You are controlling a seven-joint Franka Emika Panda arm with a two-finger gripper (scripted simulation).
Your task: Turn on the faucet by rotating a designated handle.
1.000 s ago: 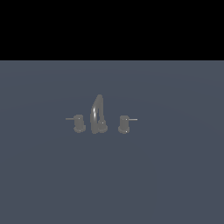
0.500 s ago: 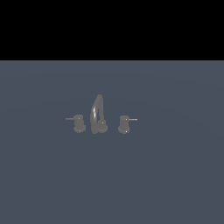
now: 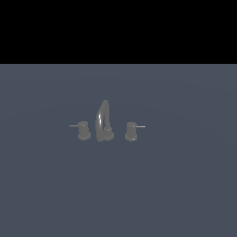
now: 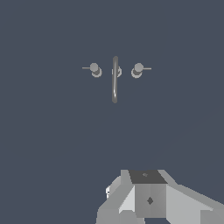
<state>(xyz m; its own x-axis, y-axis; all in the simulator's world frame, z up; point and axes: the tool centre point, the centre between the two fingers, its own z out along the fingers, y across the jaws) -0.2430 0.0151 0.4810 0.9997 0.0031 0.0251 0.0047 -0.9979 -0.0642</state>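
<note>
A flat slate-blue bench (image 3: 185, 185) fills your scene under a black backdrop, bare but for the faucet (image 3: 104, 121). Take its curved spout (image 3: 102, 118) as your landmark: the handle (image 3: 132, 131) stands just beside it toward the exterior view's right, rod pointing away from the spout, which gives you a lever to push. Its twin knob (image 3: 83, 130) mirrors it on the other side. Your end effector (image 4: 148, 197) hangs well apart from the handle, touching nothing; I cannot tell whether it is spread or closed.
</note>
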